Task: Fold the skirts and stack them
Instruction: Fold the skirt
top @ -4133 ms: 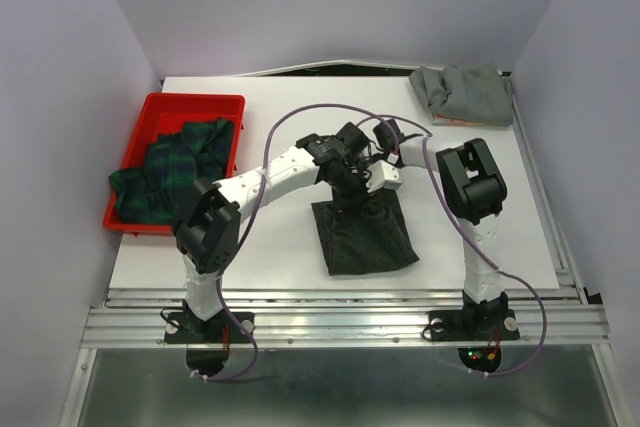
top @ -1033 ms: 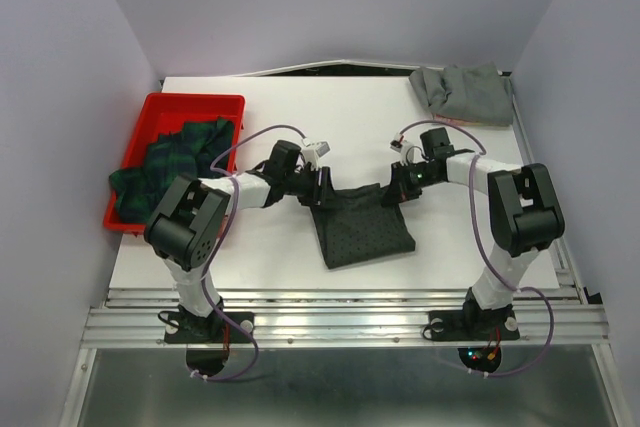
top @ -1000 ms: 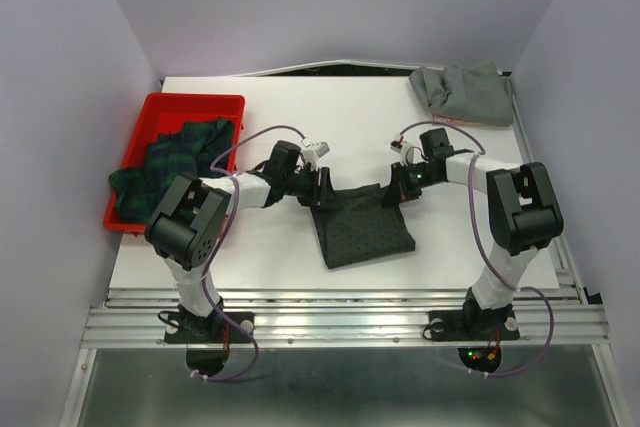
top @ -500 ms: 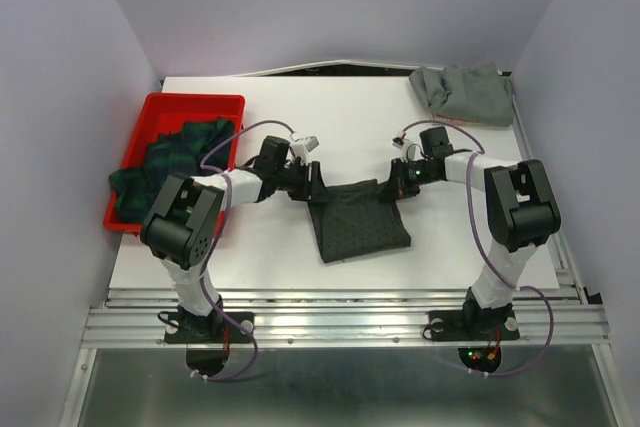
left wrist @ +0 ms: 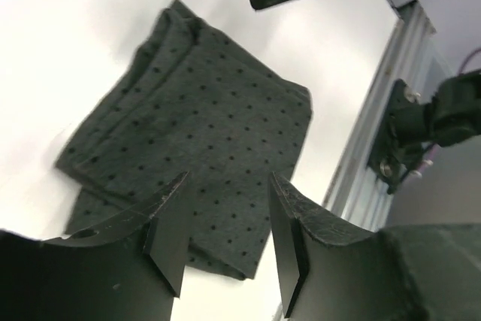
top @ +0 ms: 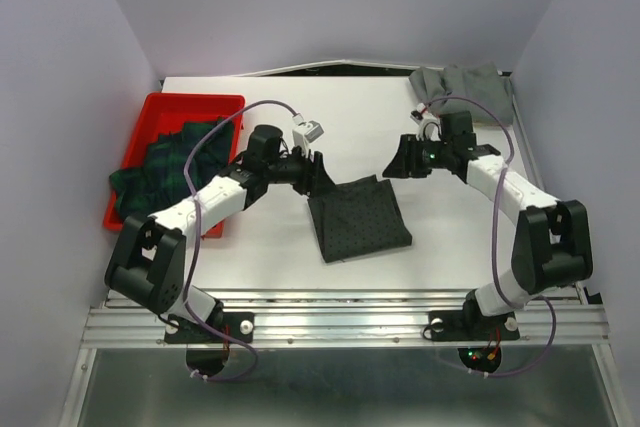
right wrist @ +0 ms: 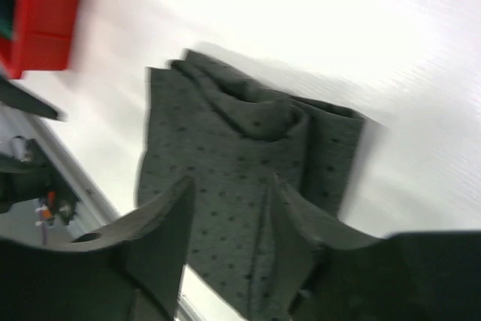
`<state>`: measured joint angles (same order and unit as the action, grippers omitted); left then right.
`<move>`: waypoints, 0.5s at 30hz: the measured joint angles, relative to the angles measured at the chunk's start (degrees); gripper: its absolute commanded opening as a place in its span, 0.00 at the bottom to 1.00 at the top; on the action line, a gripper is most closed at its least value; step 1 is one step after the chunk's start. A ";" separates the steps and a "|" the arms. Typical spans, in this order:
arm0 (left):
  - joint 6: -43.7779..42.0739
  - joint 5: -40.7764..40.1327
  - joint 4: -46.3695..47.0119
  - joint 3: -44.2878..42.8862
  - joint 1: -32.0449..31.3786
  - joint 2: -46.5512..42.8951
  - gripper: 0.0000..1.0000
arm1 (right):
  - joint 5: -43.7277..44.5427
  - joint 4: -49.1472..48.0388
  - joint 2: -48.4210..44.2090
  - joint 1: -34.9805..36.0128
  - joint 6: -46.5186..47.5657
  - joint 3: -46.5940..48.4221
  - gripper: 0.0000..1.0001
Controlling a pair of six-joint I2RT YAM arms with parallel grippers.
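Observation:
The dark charcoal dotted skirt lies folded on the white table, slightly askew. It fills the left wrist view and the right wrist view. My left gripper hovers open just off the skirt's back left corner, holding nothing. My right gripper hangs open off the back right corner, also holding nothing. The green-navy plaid skirt lies bunched in the red tray. The plain grey skirt rests at the back right corner.
The red tray sits at the table's left edge. A metal rail runs along the near edge by the arm bases. Purple walls close in on both sides.
The right gripper has opened and let go of the dotted skirt's back edge. Both grippers have lifted and drawn back from it, and the skirt now lies flat.

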<state>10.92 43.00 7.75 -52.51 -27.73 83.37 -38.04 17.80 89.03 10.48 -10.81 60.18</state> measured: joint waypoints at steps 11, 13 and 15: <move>10.12 5.18 9.27 3.80 -4.26 10.25 0.52 | -15.32 -2.86 -3.45 0.52 -1.75 -8.33 0.46; 10.84 4.74 9.84 3.69 -4.90 13.18 0.52 | -15.37 -2.78 0.55 0.55 -1.14 -9.40 0.47; 10.97 4.26 9.66 3.43 -5.05 15.39 0.52 | -14.73 -2.75 3.91 0.55 -0.50 -9.53 0.46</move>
<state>21.89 47.27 17.41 -49.08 -32.77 98.76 -52.77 15.05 92.95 11.03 -11.31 50.65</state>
